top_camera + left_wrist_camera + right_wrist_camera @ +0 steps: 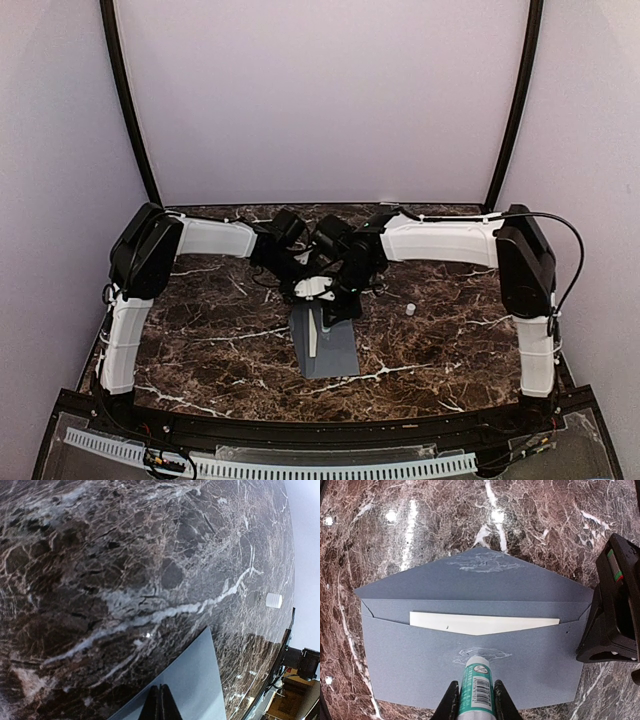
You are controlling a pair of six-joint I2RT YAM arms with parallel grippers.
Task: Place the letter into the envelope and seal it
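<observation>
The right hand (475,701) holds a glue stick (475,680) against the envelope (405,655).

Letter (480,624) mostly hidden inside envelope (420,665) — glue stick (476,690) cut off at bottom edge.

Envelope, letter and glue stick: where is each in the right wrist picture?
envelope (410,665), right wrist view, front panel.
letter (485,624), right wrist view, cream strip in pocket.
glue stick (477,687), right wrist view, barcode label.

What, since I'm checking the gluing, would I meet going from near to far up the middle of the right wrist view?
First the right gripper shut on a glue stick → glue smear on the envelope pocket → letter edge → open flap with a second smear → table.
</observation>
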